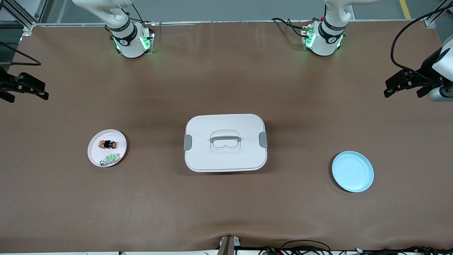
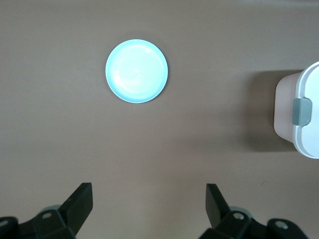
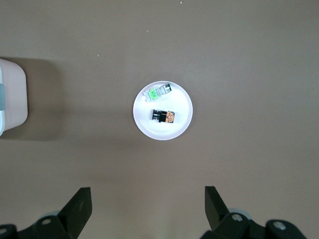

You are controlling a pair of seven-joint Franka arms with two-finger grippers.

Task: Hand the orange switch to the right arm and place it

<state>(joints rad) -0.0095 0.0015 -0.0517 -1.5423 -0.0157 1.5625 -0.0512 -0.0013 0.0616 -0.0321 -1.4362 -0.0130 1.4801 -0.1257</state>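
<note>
The orange switch [image 1: 108, 144] lies on its side on a small white plate [image 1: 95, 151] toward the right arm's end of the table, beside a green-and-clear switch [image 1: 109, 158]. The right wrist view looks down on the orange switch [image 3: 162, 116] and that plate [image 3: 179, 124]. My right gripper [image 1: 29, 98] hangs open and empty over that end of the table, away from the plate, its fingertips [image 3: 79, 199] wide apart around bare table. My left gripper [image 1: 402, 95] hangs open and empty over the left arm's end, its fingertips [image 2: 214, 196] equally wide.
A white lidded box [image 1: 225, 142] with grey latches and a grey handle stands mid-table. An empty light-blue plate [image 1: 353, 171] lies toward the left arm's end, nearer the camera than the box. It shows in the left wrist view as the blue plate [image 2: 136, 71].
</note>
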